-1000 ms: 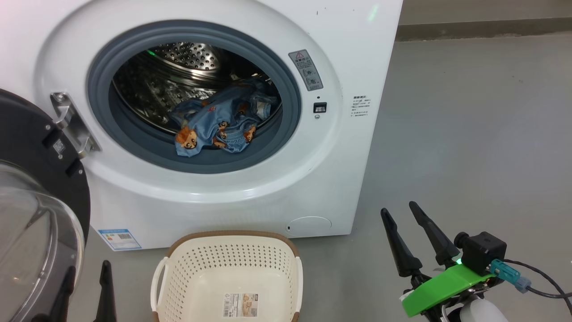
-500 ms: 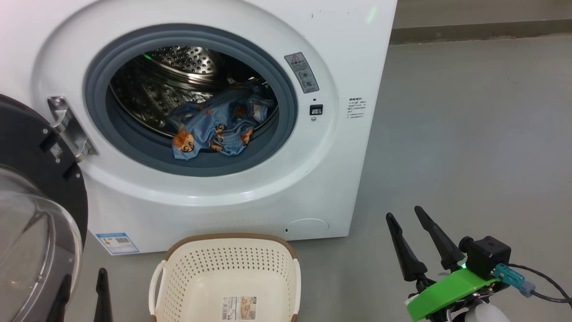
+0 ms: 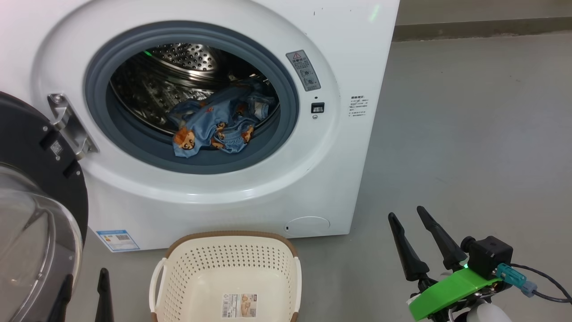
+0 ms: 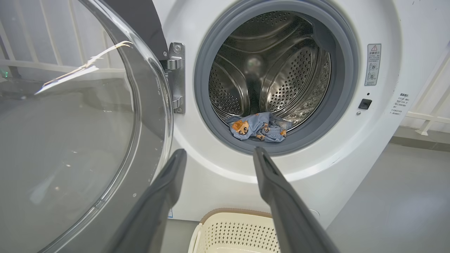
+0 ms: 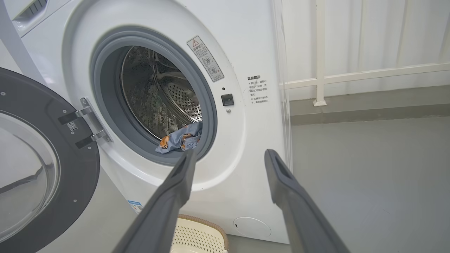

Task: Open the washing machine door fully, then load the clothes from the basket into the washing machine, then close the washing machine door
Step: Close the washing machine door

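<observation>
The washing machine [image 3: 250, 197] stands with its door [image 3: 31, 143] swung wide open to the left, the glass bowl [image 4: 70, 140] close beside my left gripper. The blue clothes [image 3: 216, 125] lie at the drum's front, one corner draped over the grey rubber ring; they also show in the wrist views as clothes [image 4: 258, 126] and clothes [image 5: 179, 140]. In front of the machine, the cream basket [image 3: 232, 259] holds no garment. My left gripper [image 3: 86, 276] [image 4: 219, 151] is open beside the door. Right of the basket, my right gripper [image 3: 406, 213] [image 5: 231, 153] is open and holds nothing.
Bare grey floor [image 3: 469, 134] stretches to the right of the machine. A white railing [image 5: 320, 70] and a low ledge run along the wall behind it. The door latch [image 3: 318, 107] and round filter cap [image 3: 308, 225] sit on the machine's front.
The head view has shifted a little. My right gripper has drifted slightly down and right in it. Clothes, door and basket keep their places.
</observation>
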Tool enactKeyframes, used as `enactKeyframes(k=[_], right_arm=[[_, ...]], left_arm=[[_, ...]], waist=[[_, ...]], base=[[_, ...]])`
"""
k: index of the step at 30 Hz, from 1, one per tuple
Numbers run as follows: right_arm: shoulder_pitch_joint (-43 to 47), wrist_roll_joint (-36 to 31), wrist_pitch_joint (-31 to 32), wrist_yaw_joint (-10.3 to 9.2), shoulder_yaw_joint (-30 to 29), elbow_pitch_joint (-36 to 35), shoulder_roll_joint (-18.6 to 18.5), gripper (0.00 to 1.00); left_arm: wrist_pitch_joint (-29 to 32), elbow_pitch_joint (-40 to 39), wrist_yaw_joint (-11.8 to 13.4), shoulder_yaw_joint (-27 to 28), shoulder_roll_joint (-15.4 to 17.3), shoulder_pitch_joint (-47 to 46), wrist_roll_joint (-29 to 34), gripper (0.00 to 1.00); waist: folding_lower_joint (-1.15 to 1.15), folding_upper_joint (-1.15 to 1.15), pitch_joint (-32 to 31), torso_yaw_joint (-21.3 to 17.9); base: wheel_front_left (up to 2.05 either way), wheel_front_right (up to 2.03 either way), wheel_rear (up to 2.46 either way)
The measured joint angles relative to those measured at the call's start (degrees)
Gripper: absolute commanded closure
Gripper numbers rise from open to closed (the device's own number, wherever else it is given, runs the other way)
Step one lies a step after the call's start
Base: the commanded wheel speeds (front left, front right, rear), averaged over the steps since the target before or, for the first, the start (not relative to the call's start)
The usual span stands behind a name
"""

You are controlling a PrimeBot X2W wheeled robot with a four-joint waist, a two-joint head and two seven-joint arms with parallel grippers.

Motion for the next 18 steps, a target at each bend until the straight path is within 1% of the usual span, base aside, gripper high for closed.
enactKeyframes(k=[18], right_arm=[[0.0,0.0,0.0,0.00,-0.2,0.1,0.0,0.00]], left_arm=[[0.0,0.0,-0.1,0.1,0.0,-0.1,0.0,0.00]], waist=[[0.00,0.00,-0.1,-0.2]], base=[[0.00,0.00,0.00]])
